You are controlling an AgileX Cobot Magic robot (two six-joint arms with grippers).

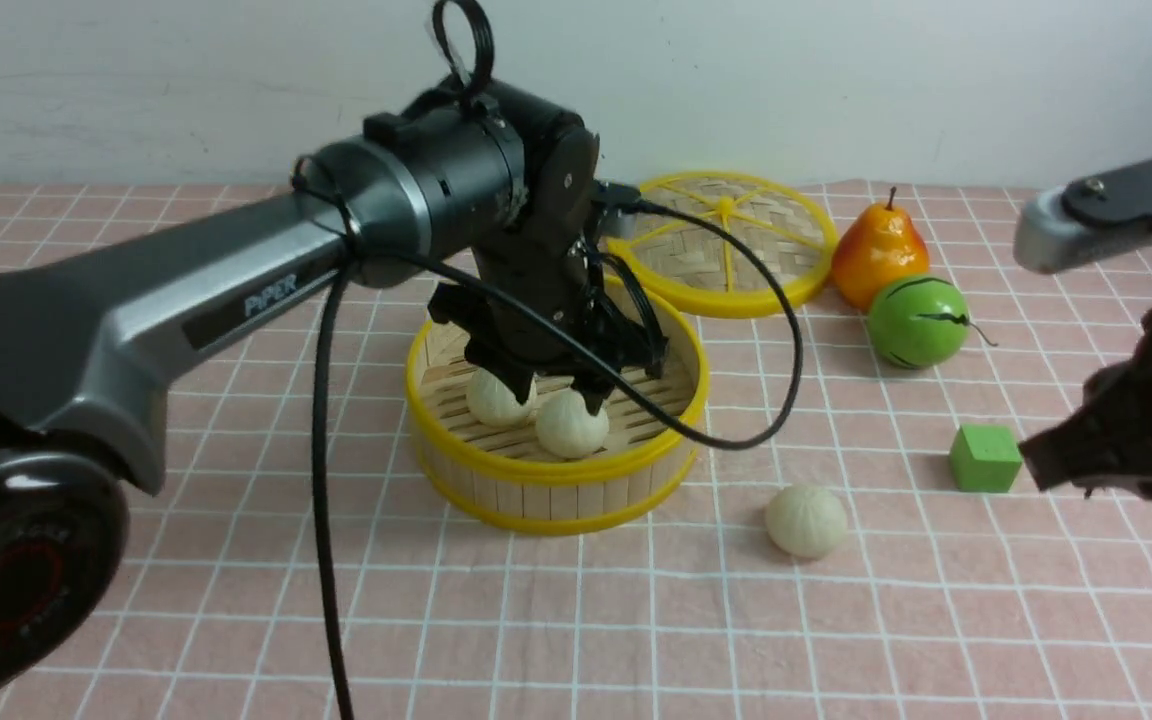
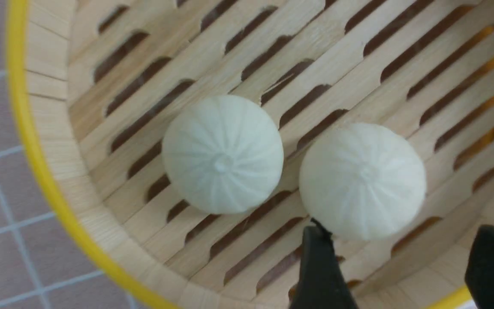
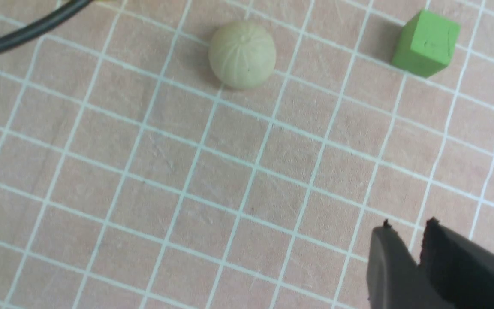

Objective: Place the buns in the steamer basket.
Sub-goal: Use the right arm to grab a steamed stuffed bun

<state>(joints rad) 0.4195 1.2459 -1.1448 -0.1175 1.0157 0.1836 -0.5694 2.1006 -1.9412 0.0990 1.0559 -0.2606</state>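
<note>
At frame centre, the left gripper (image 1: 556,398) is hanging spread apart over two buns (image 1: 499,400) in the steamer basket (image 1: 556,472), while the right gripper (image 1: 1034,462) is hovering barely parted.

A pink cloth (image 1: 836,620) ruled with a white grid is spread below a white wall (image 1: 886,80). Near the wall a flat woven lid (image 1: 726,245) with a yellow rim is laid. Just right of it a pear (image 1: 878,255) is stood, and a green striped fruit (image 1: 918,320) is set close in front of the pear. A green cube (image 1: 984,458) is placed apart, nearer the camera.
</note>
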